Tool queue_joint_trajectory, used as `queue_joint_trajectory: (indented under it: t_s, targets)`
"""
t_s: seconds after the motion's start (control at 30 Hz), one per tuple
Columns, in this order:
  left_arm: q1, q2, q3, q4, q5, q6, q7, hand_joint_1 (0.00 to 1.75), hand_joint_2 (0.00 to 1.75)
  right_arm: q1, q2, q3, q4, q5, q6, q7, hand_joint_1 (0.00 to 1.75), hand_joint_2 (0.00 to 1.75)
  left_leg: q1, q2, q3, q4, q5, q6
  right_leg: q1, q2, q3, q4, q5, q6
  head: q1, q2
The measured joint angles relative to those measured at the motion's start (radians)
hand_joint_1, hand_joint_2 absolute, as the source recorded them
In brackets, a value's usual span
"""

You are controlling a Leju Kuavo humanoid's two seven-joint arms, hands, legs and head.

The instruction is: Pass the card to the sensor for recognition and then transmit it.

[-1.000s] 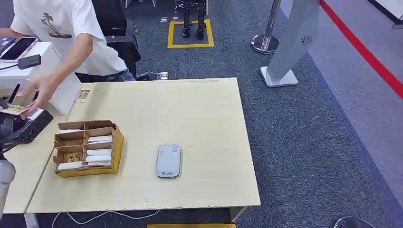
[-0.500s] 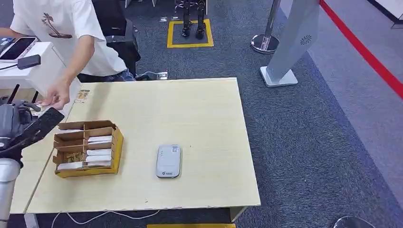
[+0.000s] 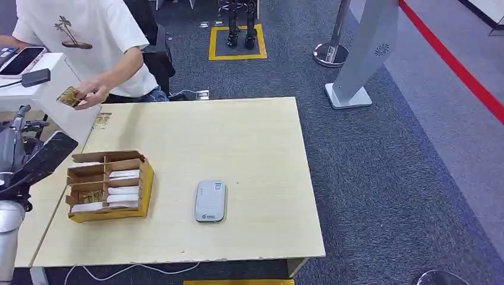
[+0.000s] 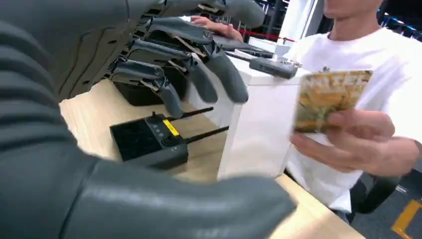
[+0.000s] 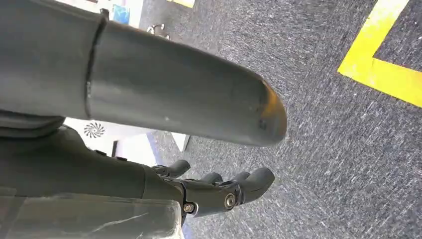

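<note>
The right hand (image 5: 219, 191) hangs over the grey carpet (image 5: 323, 124), fingers extended, holding nothing. On the wooden table (image 3: 238, 136), a grey sensor (image 3: 210, 201) lies near the front edge, and a cardboard box (image 3: 109, 185) with compartments of cards stands close to the left edge. Beside that edge, the left hand (image 3: 27, 160) is raised with fingers spread, empty. Beyond its fingers (image 4: 199, 74) a black radio device (image 4: 149, 139) rests beside a white stand (image 4: 259, 124). Farther, near the far left corner, a person's hand (image 3: 90, 95) holds the card (image 3: 69, 96), apart from the robot.
</note>
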State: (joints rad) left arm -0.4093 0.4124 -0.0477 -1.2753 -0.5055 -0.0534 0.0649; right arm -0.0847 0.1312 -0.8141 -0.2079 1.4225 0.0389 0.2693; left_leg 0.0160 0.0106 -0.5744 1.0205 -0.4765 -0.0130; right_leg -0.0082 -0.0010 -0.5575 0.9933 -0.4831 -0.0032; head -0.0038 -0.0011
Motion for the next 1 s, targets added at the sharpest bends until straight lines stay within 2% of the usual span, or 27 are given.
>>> queue_joint_trajectory:
  t_s: [0.13, 0.27, 0.47, 0.67, 0.8, 0.9, 1.0]
  targets:
    - [0.026, 0.036, -0.017, -0.048, -0.047, -0.013, 0.017, 0.00, 1.75, 0.001, 0.000, -0.008, 0.000, -0.012, 0.000, 0.005, 0.00, 0.00, 0.000, 0.000, 0.000, 0.000, 0.000, 0.000, 0.000, 0.000, 0.000, 0.000, 0.000, 0.000, 0.000, 0.000]
    - [0.077, 0.085, -0.042, -0.127, -0.073, -0.055, 0.018, 0.00, 1.75, 0.003, 0.000, -0.014, 0.000, -0.019, 0.000, 0.006, 0.00, 0.00, 0.000, 0.000, 0.000, 0.000, 0.000, 0.000, 0.000, 0.000, 0.000, 0.000, 0.000, 0.000, 0.000, 0.000]
    - [0.224, 0.179, -0.093, -0.303, -0.105, -0.098, -0.003, 0.00, 1.75, 0.006, 0.000, -0.034, 0.000, -0.037, -0.002, 0.008, 0.00, 0.00, 0.000, 0.001, 0.000, 0.000, 0.000, 0.000, 0.000, 0.002, -0.001, 0.000, 0.000, 0.000, 0.000, 0.000]
    - [0.391, 0.265, -0.119, -0.474, -0.108, -0.092, -0.050, 0.00, 1.75, 0.010, 0.000, -0.051, 0.000, -0.051, -0.008, 0.009, 0.00, 0.00, 0.000, 0.001, 0.000, 0.000, -0.001, 0.000, 0.000, 0.002, -0.001, 0.000, -0.001, -0.001, 0.000, 0.000]
    - [0.482, 0.299, -0.121, -0.542, -0.092, -0.090, -0.066, 0.00, 1.75, 0.010, 0.000, -0.058, 0.000, -0.051, -0.012, 0.012, 0.00, 0.00, 0.000, 0.001, 0.000, 0.000, -0.001, 0.000, 0.000, 0.002, -0.001, 0.000, -0.001, -0.001, 0.000, 0.000]
    - [0.542, 0.321, -0.123, -0.577, -0.095, -0.083, -0.063, 0.00, 1.75, 0.010, 0.000, -0.061, 0.000, -0.051, -0.013, 0.015, 0.00, 0.00, 0.000, 0.001, 0.000, 0.000, -0.001, 0.000, 0.000, 0.002, -0.001, 0.000, -0.001, -0.001, 0.000, 0.000]
    - [0.587, 0.338, -0.123, -0.594, -0.150, -0.060, -0.020, 0.00, 1.75, 0.010, 0.000, -0.065, 0.000, -0.051, -0.013, 0.016, 0.00, 0.00, 0.000, 0.001, 0.000, 0.000, -0.001, 0.000, 0.000, 0.001, 0.000, 0.000, -0.001, -0.001, 0.000, 0.000]
